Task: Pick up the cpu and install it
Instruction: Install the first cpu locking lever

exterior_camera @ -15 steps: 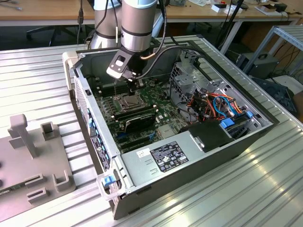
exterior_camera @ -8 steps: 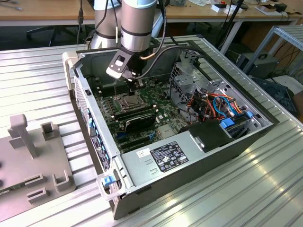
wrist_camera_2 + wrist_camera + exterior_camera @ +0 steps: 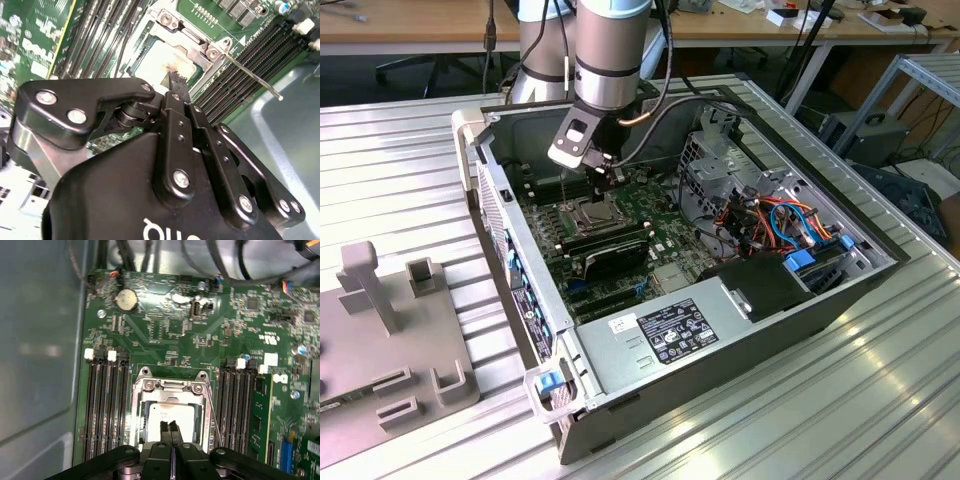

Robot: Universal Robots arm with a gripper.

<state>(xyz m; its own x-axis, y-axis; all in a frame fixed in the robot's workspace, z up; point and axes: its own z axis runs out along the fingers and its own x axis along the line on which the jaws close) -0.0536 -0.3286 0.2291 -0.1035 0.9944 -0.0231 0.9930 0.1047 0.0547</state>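
End effector: your end effector [image 3: 169, 424] has its fingertips closed together on nothing, the tips just above the cpu.
Cpu: the cpu [image 3: 170, 411] lies flat inside the socket frame [image 3: 172, 386], left of centre in the exterior view, between the memory slots [image 3: 107, 405].
Lever: the lever [image 3: 250, 75] stands free, so you can judge the socket not yet latched.
Why: closed tips probably suit pressing on the seated chip.
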